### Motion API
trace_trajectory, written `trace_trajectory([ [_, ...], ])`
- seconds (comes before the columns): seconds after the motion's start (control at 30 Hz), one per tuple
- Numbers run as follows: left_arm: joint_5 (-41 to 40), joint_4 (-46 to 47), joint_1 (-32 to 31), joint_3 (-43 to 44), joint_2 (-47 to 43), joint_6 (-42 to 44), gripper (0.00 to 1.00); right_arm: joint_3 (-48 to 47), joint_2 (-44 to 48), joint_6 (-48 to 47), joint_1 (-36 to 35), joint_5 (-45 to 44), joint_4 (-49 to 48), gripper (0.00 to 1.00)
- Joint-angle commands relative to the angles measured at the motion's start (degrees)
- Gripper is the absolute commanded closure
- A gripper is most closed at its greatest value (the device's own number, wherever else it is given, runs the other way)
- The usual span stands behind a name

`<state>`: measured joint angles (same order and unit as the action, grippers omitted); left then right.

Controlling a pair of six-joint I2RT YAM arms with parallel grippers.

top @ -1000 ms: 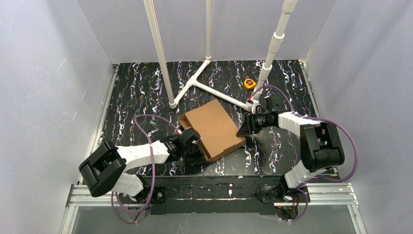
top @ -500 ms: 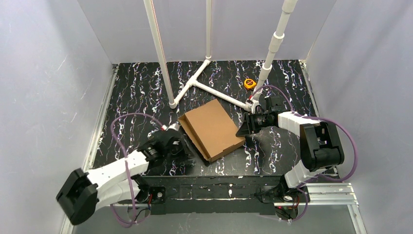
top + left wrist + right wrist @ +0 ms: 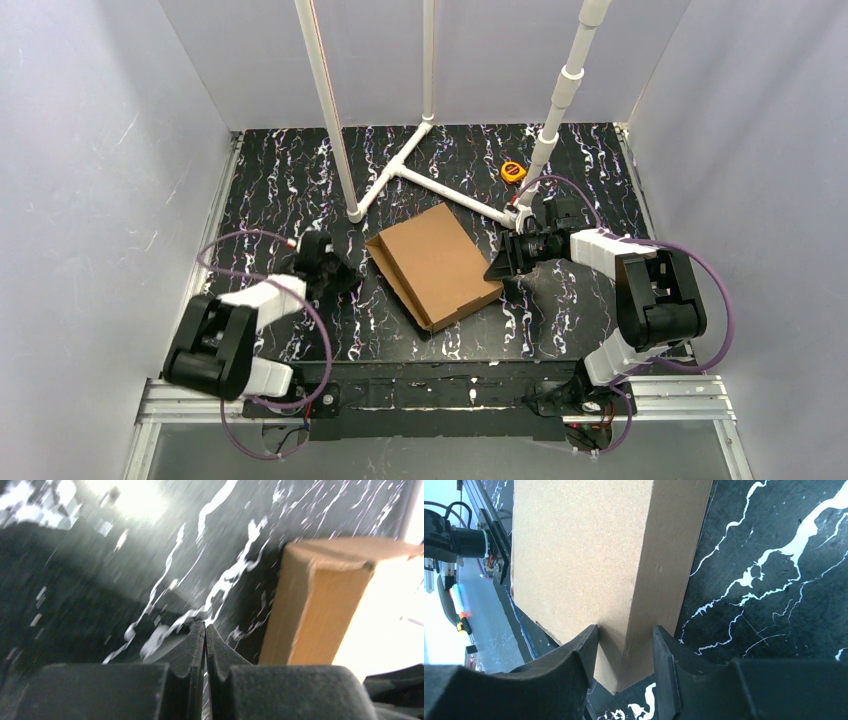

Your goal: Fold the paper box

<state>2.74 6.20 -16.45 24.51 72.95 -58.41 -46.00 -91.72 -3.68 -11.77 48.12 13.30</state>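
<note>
Starting with the right arm's fingers (image 3: pixel 574 665): they stand half spread across a corner of the paper box (image 3: pixel 437 264), one over the lid face and one by the side wall. I cannot tell whether they actually pinch it. The left arm's fingers (image 3: pixel 192 650) are clenched on nothing, low over the desk (image 3: pixel 270 190) and apart from the box's left corner. The box lies askew near the desk's middle, lid down.

To my eye the job is seating the lid. The right side should brace steadily so the cardboard cannot skid, while any push comes flat along the near seam.

Whether the flaps inside are tucked is hidden. The left wrist view is blurred and washed out at its right.
</note>
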Motion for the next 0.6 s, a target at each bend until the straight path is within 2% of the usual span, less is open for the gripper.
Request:
trace_trajectory([
  [0.0,4.9,5.4,2.2,8.8,10.5,3.6,0.99,0.9,-2.9,-4.3,-1.8,-8.7,2.7,0.50],
  [0.17,8.0,6.5,2.4,17.0,19.0,4.4,1.00,0.9,-3.0,-4.2,-1.9,-8.6,2.6,0.50],
  [0.37,17.2,6.8,0.3,26.9,25.3,13.1,1.00,0.8,-3.3,-4.5,-2.3,-8.8,2.7,0.50],
  [0.5,17.8,6.8,-1.8,27.0,24.6,18.2,1.00,0.8,-3.4,-4.6,-2.5,-9.1,2.7,0.50],
  [0.57,15.6,6.8,-1.8,25.3,22.9,18.5,1.00,0.8,-3.6,-4.7,-2.6,-9.3,2.7,0.50],
])
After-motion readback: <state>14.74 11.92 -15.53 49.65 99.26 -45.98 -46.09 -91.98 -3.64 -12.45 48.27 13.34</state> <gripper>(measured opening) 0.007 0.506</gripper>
